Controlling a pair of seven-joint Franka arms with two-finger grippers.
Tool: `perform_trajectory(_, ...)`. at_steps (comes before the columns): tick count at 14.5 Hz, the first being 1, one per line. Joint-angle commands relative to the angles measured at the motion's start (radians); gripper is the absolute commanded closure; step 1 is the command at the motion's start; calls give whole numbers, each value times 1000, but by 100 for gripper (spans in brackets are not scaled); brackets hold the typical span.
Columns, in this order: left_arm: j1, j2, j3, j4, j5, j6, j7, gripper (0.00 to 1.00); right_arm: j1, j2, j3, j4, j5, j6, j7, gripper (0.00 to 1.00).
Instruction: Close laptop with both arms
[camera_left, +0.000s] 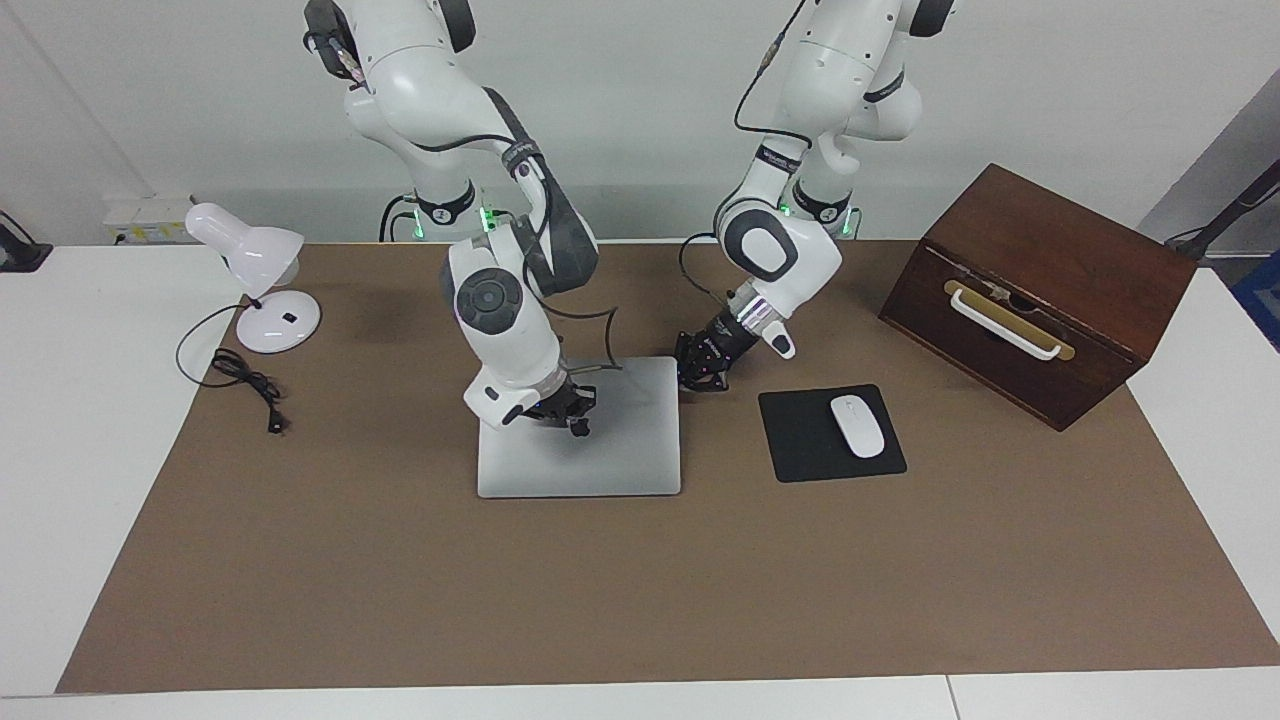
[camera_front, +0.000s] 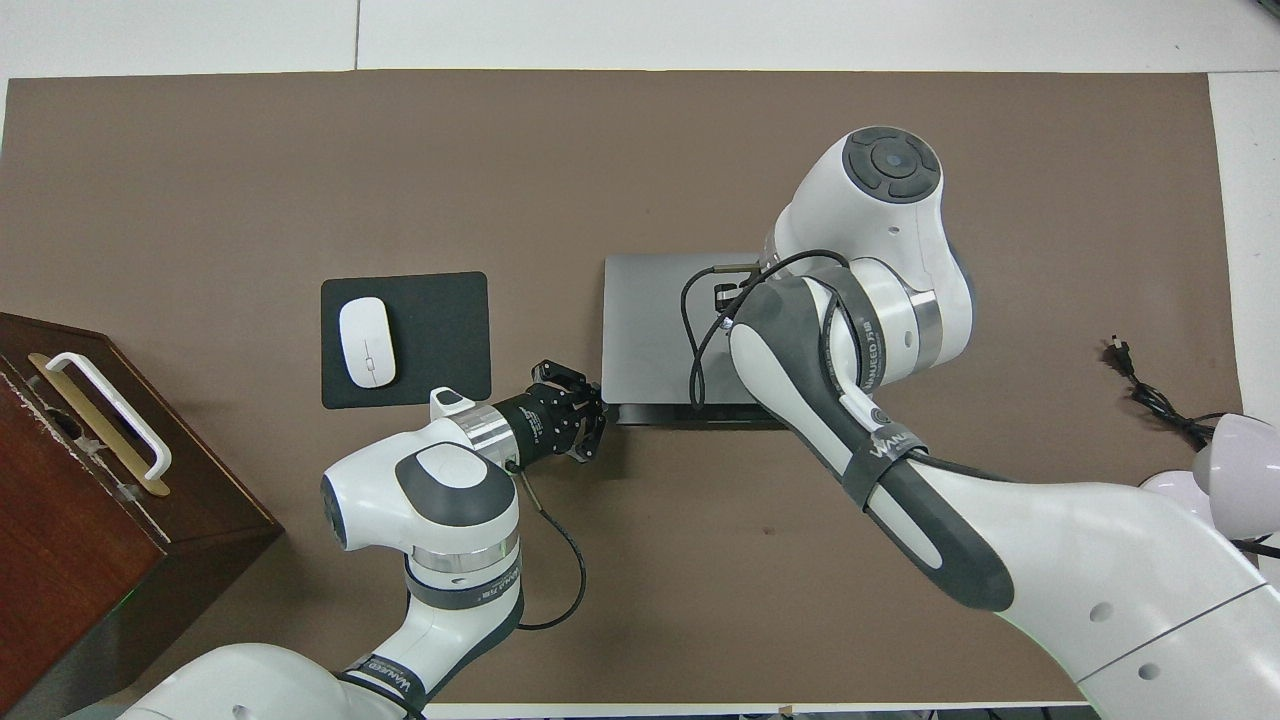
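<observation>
You see the thin silver-grey aluminium laptop (camera_left: 580, 440) lying with its lid still partly open on the brown mat (camera_left: 600, 600) that covers the white desk (camera_left: 60, 400), a little left of centre in the facing frame and just right of centre in the overhead frame (camera_front: 650, 325).

The right pincer (camera_left: 572, 412) sits over the laptop's lid, in the upper middle of the lid as the facing frame shows it; its fingertips are together and hold nothing. You cannot tell whether it presses on the lid or hangs just above it. In the overhead frame the right arm's white forearm covers it.

The left pincer (camera_left: 703, 374) is low at the laptop's upper right corner in the facing frame, just beside the edge, fingertips together and empty; the overhead frame shows it (camera_front: 578, 425) at the laptop's lower left corner.

The black square mouse pad (camera_left: 800, 440) with the white mouse (camera_left: 858, 426) lies right of the laptop in the facing frame. The dark wooden box (camera_left: 1040, 290) stands at the right, the white desk lamp (camera_left: 255, 280) at the upper left.
</observation>
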Motion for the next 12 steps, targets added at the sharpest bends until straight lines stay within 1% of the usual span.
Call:
perform_trajectory(1, 8, 68, 10, 7, -17, 38, 53, 100, -15, -28, 14, -49, 24, 32, -16, 100)
perform_trajectory(4, 8, 68, 10, 7, -19, 39, 53, 100, -15, -28, 14, -71, 24, 60, -17, 100)
perform_trajectory(12, 8, 68, 10, 7, -19, 39, 53, 100, -15, -28, 14, -72, 22, 58, -17, 100)
